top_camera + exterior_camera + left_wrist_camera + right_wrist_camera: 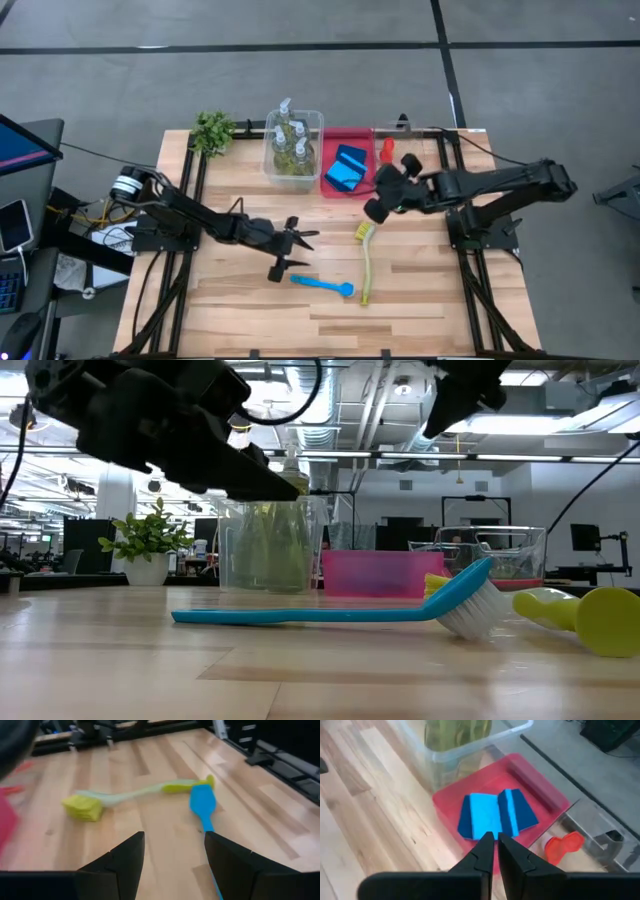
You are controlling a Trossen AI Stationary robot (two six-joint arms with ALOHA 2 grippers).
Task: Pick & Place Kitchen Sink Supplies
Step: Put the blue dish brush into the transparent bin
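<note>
A blue brush [322, 286] lies on the table near the front, resting on its white bristles [472, 615] and its handle end. A yellow-green brush [365, 262] lies just right of it. My left gripper [293, 252] hovers open a little above the table, left of both brushes; in its wrist view [174, 836] the blue brush's handle [204, 810] runs toward one finger. My right gripper [493, 837] is shut and empty, raised over the red tray [330, 188] that holds blue sponges [495, 815]. Soap bottles [290, 140] stand in a clear tub.
A small green plant [212, 130] stands at the table's far left. A second clear tub [420, 135] at the far right holds a red brush [563, 846]. Bare wood lies left of and in front of the brushes.
</note>
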